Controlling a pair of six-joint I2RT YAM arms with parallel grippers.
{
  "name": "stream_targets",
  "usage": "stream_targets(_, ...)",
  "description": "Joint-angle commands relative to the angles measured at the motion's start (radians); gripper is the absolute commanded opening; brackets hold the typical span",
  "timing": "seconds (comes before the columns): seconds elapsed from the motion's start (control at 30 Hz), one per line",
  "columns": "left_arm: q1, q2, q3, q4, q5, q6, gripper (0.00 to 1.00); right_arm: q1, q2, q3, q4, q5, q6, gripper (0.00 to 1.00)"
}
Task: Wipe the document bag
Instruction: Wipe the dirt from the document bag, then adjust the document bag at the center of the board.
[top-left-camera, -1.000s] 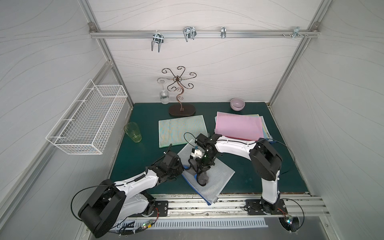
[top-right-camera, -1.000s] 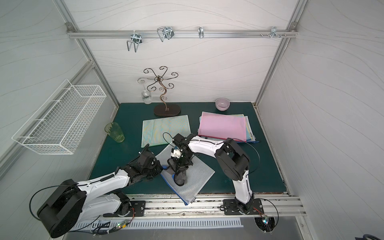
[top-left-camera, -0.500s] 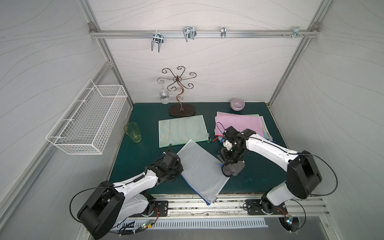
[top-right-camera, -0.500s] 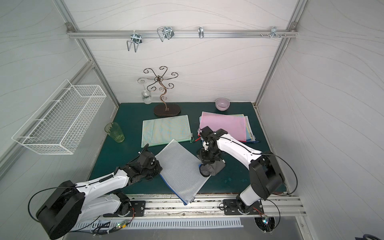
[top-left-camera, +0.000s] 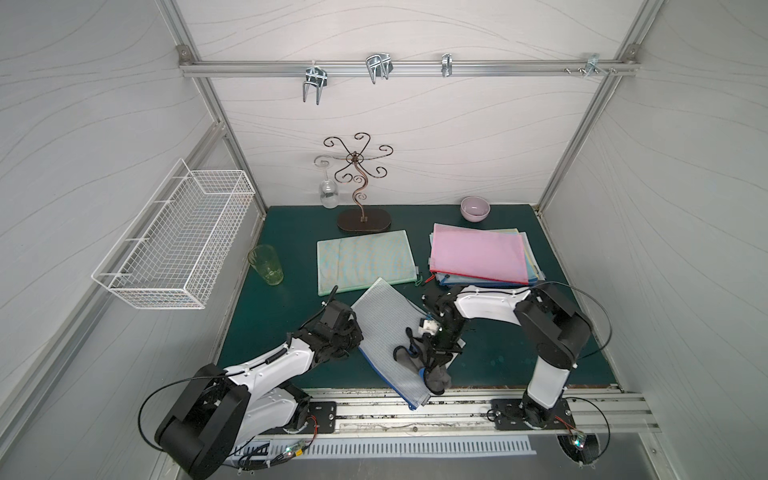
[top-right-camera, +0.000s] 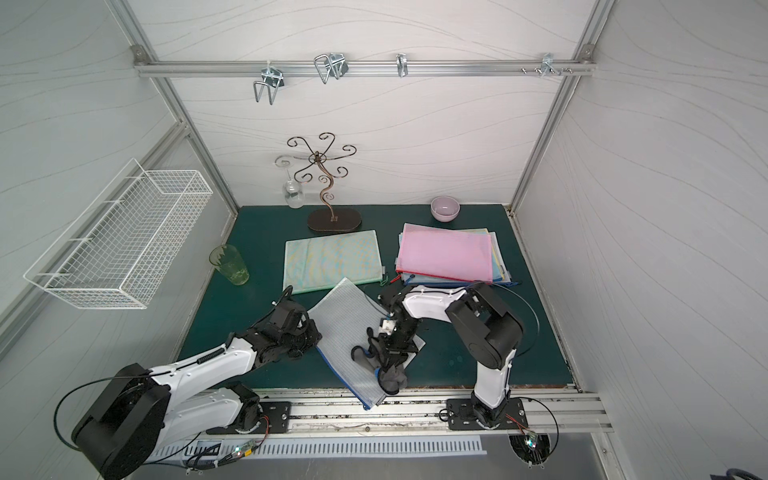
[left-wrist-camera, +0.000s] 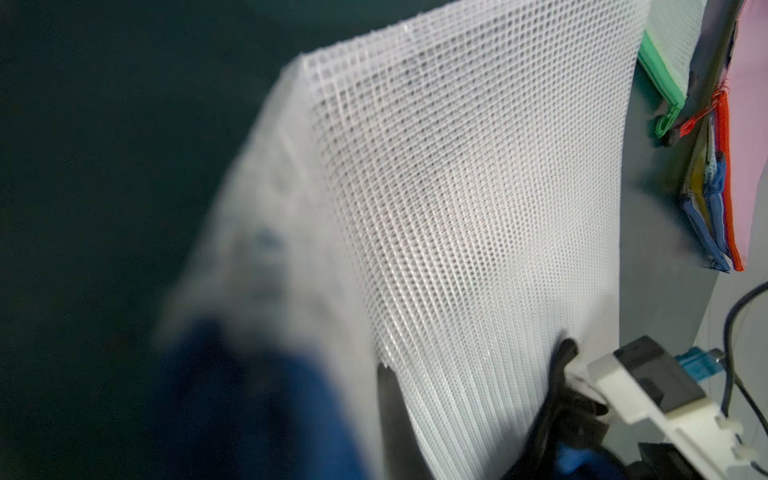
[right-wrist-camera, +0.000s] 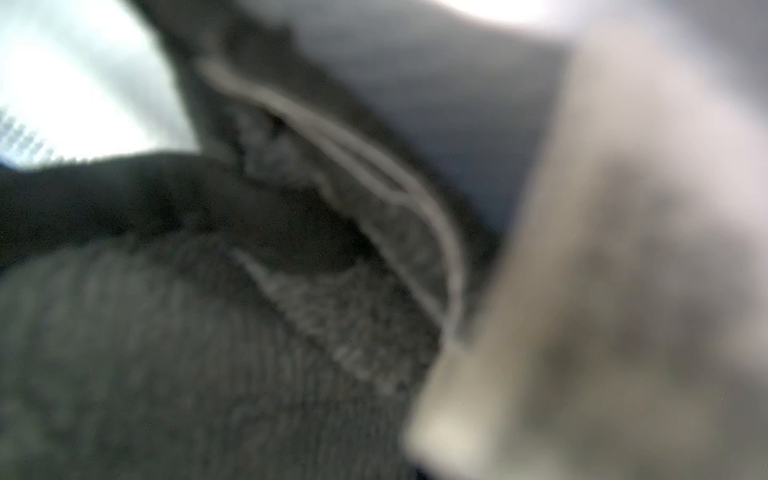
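Note:
The document bag (top-left-camera: 384, 328) (top-right-camera: 340, 324) is a grey-white mesh pouch with a blue zip edge. It lies slanted at the table's front, and its near corner hangs over the front rail. My left gripper (top-left-camera: 353, 334) (top-right-camera: 311, 332) is shut on the bag's left edge. The left wrist view is filled with the bag's mesh (left-wrist-camera: 457, 208). My right gripper (top-left-camera: 430, 359) (top-right-camera: 388, 357) points down, shut on a dark grey cloth (top-left-camera: 436, 376) (top-right-camera: 392, 379) that rests on the bag's near right part. The cloth (right-wrist-camera: 208, 332) shows blurred in the right wrist view.
A green mesh bag (top-left-camera: 365, 259) lies behind the document bag. At the back right is a pink-topped stack of bags (top-left-camera: 478, 253), with a lilac bowl (top-left-camera: 475, 208) behind it. A green glass (top-left-camera: 266, 264) stands left. A wire stand (top-left-camera: 361, 199) is at the back, a wire basket (top-left-camera: 174, 241) on the left wall.
The right gripper swept the cloth from the bag's left middle rightward off the bag, then came back onto its near right part. The left arm has stayed put.

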Motion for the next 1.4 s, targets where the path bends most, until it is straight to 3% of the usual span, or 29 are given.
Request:
stream_targets(0.0,0.040,-0.033,0.026,-0.059,-0.017,0.031,0.00,-0.213,-0.164,-0.111,-0.061,0.287,0.107,0.00)
stream_targets(0.1,0.055,-0.085,0.073,-0.144,-0.019,0.069,0.00,-0.294,-0.269,-0.064,-0.108,0.335,0.090,0.00)
stream_targets(0.33,0.073,-0.254,0.268,-0.474,-0.084,0.172,0.00,-0.274,-0.304,0.100,-0.171,0.342,0.056,0.00)
stream_targets(0.53,0.099,-0.331,0.557,-0.825,-0.214,0.309,0.00,-0.273,-0.276,0.134,-0.174,0.368,0.051,0.00)
stream_targets(0.77,0.103,-0.240,0.971,-1.083,-0.476,0.542,0.00,-0.277,-0.250,0.145,-0.133,0.348,0.049,0.00)
stream_targets(0.93,0.103,-0.153,1.164,-1.132,-0.524,0.658,0.00,-0.299,-0.249,0.119,-0.100,0.324,0.053,0.00)
stream_targets(1.03,0.073,-0.122,1.141,-1.099,-0.458,0.661,0.00,-0.325,-0.253,0.110,-0.098,0.325,0.050,0.00)
stream_targets(1.27,-0.277,0.002,0.888,-0.806,-0.378,0.529,0.00,-0.396,-0.305,0.106,-0.113,0.358,0.058,0.00)
stream_targets(1.37,-0.374,0.109,0.822,-0.653,-0.295,0.501,0.00,-0.416,-0.335,0.121,-0.127,0.385,0.064,0.00)
